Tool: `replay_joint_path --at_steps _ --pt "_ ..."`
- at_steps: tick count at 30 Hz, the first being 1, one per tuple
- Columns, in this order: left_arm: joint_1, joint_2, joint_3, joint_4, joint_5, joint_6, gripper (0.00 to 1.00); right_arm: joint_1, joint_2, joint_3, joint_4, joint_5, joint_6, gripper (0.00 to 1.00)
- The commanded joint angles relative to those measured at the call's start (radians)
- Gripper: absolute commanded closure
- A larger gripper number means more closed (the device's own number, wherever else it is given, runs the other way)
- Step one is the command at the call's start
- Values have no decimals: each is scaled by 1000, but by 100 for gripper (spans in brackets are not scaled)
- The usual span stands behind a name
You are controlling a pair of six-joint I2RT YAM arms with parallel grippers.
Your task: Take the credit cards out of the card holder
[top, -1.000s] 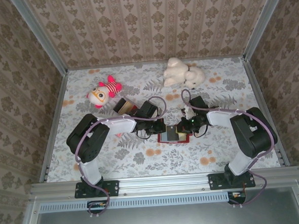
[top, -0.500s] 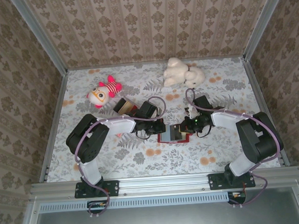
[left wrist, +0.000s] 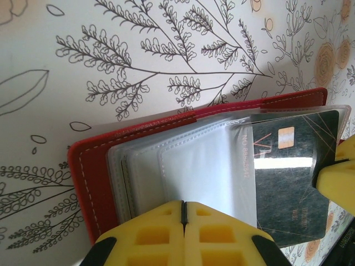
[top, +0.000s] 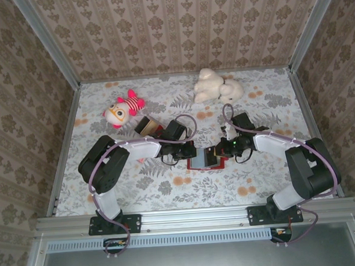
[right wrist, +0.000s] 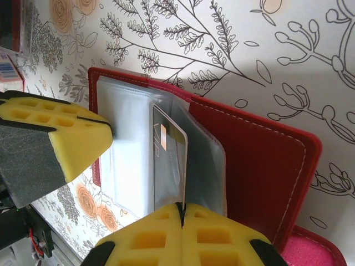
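The red card holder (top: 198, 163) lies open on the floral table between both grippers, its clear pockets (left wrist: 194, 166) facing up. A dark credit card (left wrist: 288, 183) with a gold chip sticks partly out of a pocket. My right gripper (right wrist: 182, 209) is shut on the near edge of that card (right wrist: 169, 160), which stands tilted up from the holder (right wrist: 260, 166). My left gripper (left wrist: 184, 206) is shut, its yellow tips pressing on the edge of the clear pockets. From above, the left gripper (top: 189, 151) sits at the holder's left end and the right gripper (top: 219, 151) at its right end.
A white plush toy (top: 217, 87) lies at the back right and a red-and-white doll (top: 123, 109) at the back left. A small dark box (top: 146, 126) sits behind the left arm. A pink object (right wrist: 313, 249) lies beside the holder. Patterned walls enclose the table.
The right arm's elbow has swung outward to the right while its gripper stayed at the holder. The left arm has not moved.
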Motion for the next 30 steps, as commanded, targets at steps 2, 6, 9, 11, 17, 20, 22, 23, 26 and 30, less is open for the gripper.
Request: replay_joint_path --at_steps 2,6,9,11,17,20,22,23,26,30 --pt "16 -7 -38 -93 -56 20 100 -8 -14 -19 -21 18 -2 96" --pt "16 -8 -38 -89 -54 18 100 -8 10 -17 16 -45 1 96" --pt "15 -10 -39 -79 -45 16 100 -8 44 -9 37 -77 3 95" --pt "16 -15 -40 -69 -39 15 100 -8 61 -4 42 -80 3 95" --pt "16 -27 -32 -82 -46 18 100 -9 65 14 -12 -10 -20 87" --pt "16 -20 -31 -79 -45 19 100 -9 62 7 6 -41 -16 78" --pt "16 -16 -32 -78 -43 17 100 -9 68 4 24 -65 -8 77" --pt "15 -15 -34 -76 -43 16 100 -9 72 3 33 -72 -4 77" --pt "15 -10 -37 -70 -41 12 100 -8 92 4 61 -98 8 77" --pt "15 -8 -43 -66 -40 10 100 -7 122 9 92 -117 24 77"
